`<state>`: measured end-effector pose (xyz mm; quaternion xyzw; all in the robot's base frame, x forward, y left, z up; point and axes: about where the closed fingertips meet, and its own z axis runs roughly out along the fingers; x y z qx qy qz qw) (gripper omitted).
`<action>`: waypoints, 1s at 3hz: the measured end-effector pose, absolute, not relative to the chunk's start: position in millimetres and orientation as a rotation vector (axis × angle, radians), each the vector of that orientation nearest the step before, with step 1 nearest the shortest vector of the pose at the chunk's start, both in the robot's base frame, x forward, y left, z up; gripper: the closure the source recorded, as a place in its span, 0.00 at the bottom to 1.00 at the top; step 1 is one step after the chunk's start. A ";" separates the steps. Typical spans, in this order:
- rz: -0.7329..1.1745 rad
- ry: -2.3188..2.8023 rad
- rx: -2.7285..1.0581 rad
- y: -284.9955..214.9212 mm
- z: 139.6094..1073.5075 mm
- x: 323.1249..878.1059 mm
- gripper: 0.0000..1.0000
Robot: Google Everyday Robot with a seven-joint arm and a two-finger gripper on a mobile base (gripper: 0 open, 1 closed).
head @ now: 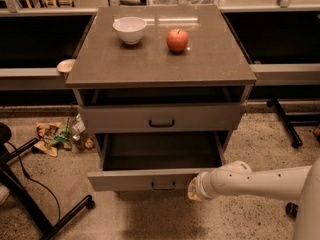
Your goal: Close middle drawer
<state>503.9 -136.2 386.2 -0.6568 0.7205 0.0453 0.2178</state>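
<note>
The desk (210, 59) stands square ahead of you. The middle drawer (125, 180) is pulled well out toward the near side, its low front sitting below the shut upper drawer (120, 119) with the bolder handle. Your arm (260, 179) reaches in from the right at the height of that low front, so the step in hand looks like the push itself. The gripper (193, 190) is at the right end of the front, touching or just beside it; you cannot tell which, but the jaws stand partly open. Press straight toward the far side, level and slow. A push this far off centre may skew the tray on its runners, so shift left toward the small handle (163, 185) if it binds. Ease off near the end so the bowl (129, 30) and apple (177, 40) on top do not jolt.
</note>
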 end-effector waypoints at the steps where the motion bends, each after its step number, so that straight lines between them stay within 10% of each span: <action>1: 0.125 1.995 -1.819 -136.2 386.2 503.9 0.11; 3: 0.126 1.957 -1.833 -133.6 382.9 522.8 0.00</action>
